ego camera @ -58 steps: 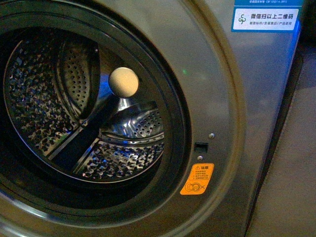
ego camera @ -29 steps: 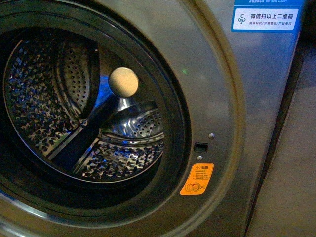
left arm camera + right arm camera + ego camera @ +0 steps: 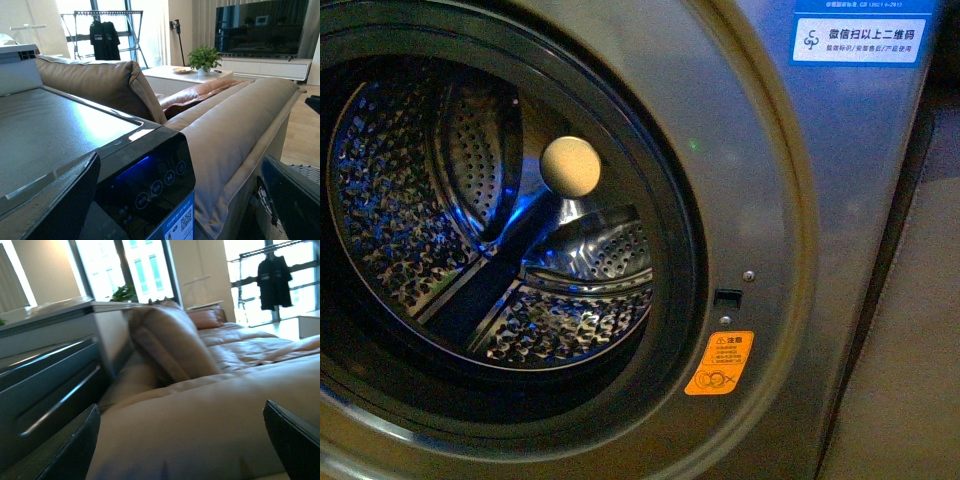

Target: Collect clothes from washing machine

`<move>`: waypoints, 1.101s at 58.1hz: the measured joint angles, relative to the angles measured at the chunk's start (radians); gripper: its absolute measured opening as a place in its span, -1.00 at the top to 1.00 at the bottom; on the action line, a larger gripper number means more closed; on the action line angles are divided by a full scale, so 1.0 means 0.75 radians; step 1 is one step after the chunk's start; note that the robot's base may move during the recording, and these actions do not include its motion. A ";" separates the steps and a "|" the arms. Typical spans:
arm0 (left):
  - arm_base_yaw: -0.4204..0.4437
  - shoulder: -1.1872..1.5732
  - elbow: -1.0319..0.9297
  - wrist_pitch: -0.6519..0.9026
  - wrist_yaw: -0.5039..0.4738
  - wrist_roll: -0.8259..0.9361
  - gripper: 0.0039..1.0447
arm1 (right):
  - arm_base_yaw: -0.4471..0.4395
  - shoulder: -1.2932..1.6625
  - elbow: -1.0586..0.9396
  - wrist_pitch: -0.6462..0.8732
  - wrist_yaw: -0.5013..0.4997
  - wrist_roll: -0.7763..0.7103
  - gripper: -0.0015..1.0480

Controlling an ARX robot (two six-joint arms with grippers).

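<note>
A: What is different from the picture half a second before?

B: Almost nothing. The washing machine (image 3: 760,150) fills the front view as before; the blue-white label (image 3: 858,40) sits a tiny bit lower, and the blue reflection in the drum (image 3: 450,200) is a little brighter.

A: Which writing can be read?

B: The label at the upper right corner of the machine front has Chinese characters, the large line reading 微信扫以上二维码. The orange sticker (image 3: 719,362) under the latch hole (image 3: 726,298) shows warning symbols. On the control panel (image 3: 150,185), in the left wrist view, I see lit blue touch buttons and a QR code.

A: And the clothes?

B: I see no clothes in the perforated steel drum, only a cream ball (image 3: 570,165).

A: The fingers?

B: The left gripper (image 3: 175,200) and the right gripper (image 3: 182,440) both have fingers spread wide, holding nothing.
</note>
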 joint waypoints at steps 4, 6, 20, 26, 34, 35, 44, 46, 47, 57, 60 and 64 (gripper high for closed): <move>0.000 0.000 0.000 0.000 -0.001 0.000 -0.88 | 0.200 -0.143 -0.103 -0.052 0.113 -0.054 -0.86; 0.000 0.000 0.000 0.000 0.000 -0.001 -0.88 | 0.394 -0.258 -0.208 -0.085 0.234 -0.122 -0.86; 0.000 0.000 0.000 0.000 0.000 0.000 -0.88 | 1.186 -0.567 -0.746 0.008 0.874 -0.282 -0.82; 0.000 0.000 0.000 0.000 0.000 0.000 -0.88 | 1.218 -0.671 -0.876 -0.231 1.009 -0.484 -0.49; 0.000 0.000 0.001 0.001 -0.001 0.000 -0.88 | 1.145 -0.887 -1.166 -0.237 1.003 -0.599 0.08; 0.000 0.000 0.001 0.001 -0.001 0.000 -0.88 | 1.144 -0.905 -1.184 -0.237 0.998 -0.605 0.15; 0.000 -0.001 0.001 0.001 -0.001 0.000 -0.88 | 1.143 -1.020 -1.217 -0.321 1.000 -0.623 0.76; 0.000 -0.001 0.001 0.001 -0.001 -0.001 -0.88 | 1.143 -1.067 -1.223 -0.375 0.999 -0.626 0.86; 0.000 -0.001 0.001 0.001 0.000 0.000 -0.88 | 1.143 -1.093 -1.231 -0.395 0.998 -0.626 0.92; 0.000 -0.001 0.001 0.001 0.001 0.000 -0.88 | 1.143 -1.158 -1.247 -0.407 0.999 -0.630 0.95; 0.000 -0.001 0.001 0.001 0.000 0.000 -0.88 | 1.143 -1.163 -1.254 -0.407 0.999 -0.630 0.95; -0.001 -0.001 0.001 0.000 -0.003 0.000 -0.88 | 1.143 -1.169 -1.261 -0.407 0.999 -0.630 0.95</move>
